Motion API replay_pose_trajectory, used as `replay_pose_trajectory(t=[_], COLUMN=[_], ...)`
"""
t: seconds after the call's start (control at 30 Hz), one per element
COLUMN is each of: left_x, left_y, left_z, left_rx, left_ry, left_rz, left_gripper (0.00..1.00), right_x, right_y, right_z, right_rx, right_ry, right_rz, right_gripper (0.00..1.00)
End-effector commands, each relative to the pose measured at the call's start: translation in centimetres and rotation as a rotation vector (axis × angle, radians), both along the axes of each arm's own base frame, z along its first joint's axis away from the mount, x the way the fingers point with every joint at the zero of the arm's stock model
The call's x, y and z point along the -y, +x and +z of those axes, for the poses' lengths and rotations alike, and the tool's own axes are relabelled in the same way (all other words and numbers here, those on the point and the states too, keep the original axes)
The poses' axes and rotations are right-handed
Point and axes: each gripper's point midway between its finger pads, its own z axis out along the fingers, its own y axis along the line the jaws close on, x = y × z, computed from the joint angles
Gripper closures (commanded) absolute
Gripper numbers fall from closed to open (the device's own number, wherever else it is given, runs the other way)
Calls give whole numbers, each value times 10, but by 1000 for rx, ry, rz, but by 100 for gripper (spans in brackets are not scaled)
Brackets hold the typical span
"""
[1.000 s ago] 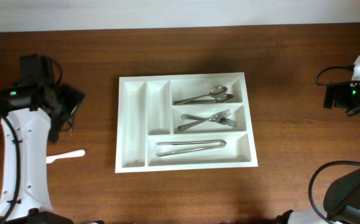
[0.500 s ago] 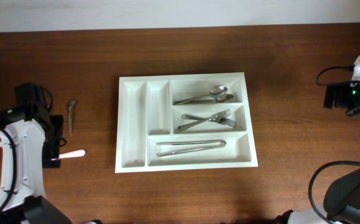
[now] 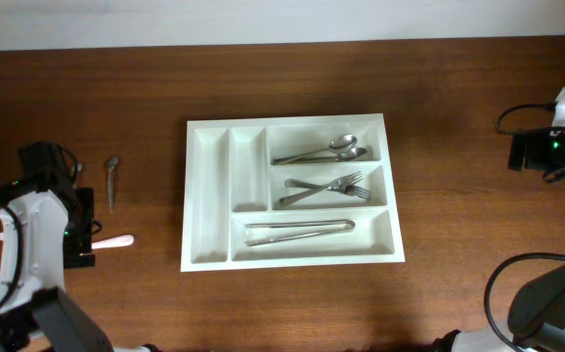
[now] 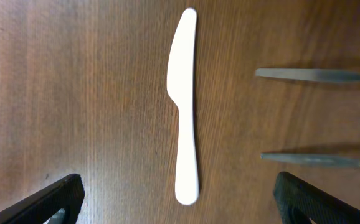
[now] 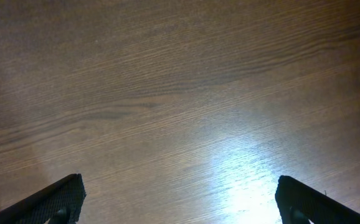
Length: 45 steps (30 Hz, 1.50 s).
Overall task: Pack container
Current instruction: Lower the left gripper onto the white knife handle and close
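The container [image 3: 206, 196] is a large white cutlery tray in the middle of the table. Its wide compartments hold spoons [image 3: 322, 152], forks [image 3: 326, 188] and tongs [image 3: 299, 230]; the two narrow ones are bare. A white plastic knife [image 3: 116, 241] lies on the table left of it and shows lengthwise in the left wrist view [image 4: 185, 106]. My left gripper [image 3: 82, 233] is open and empty above the knife's handle end, one finger on each side [image 4: 183, 204]. My right gripper [image 3: 535, 152] is open and empty over bare wood [image 5: 180, 202] at the far right.
Two small metal utensils lie on the table just behind the white knife. Their thin metal ends show at the right of the left wrist view [image 4: 317, 75]. The table top is dark wood.
My left arm has swung from the back left toward the front and now hangs over the white knife, uncovering the small metal utensils. The right arm has not moved.
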Motion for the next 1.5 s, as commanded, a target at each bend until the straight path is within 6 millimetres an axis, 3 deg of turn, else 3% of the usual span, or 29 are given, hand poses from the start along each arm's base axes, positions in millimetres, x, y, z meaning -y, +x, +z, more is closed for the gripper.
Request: replay_pose_trajectory(t=[0.0,0.3,0.7,1.07,1.47], left_x=[5,12,11,11,8], left_y=[0,19,15,-1,5], left_z=[-24,-46,-58,-71,-82], left_rx=[-40,10,-40,-83,-67], left_ry=[-63,-154,-161,-139,-124], left_rz=[19,21,-17,-4,-5], left_gripper=[1,1,1,1,1], right_x=[-1,-1,-1,-1,-1], right_y=[-1,-1,-1,-1,-1], right_z=[-3,-3,-3,-3,-3], right_rx=[-3,-3,-3,-3,-3], right_ry=[11,11,11,11,11], right_rz=[-8,-8,-8,-8,-8], right_gripper=[1,1,1,1,1])
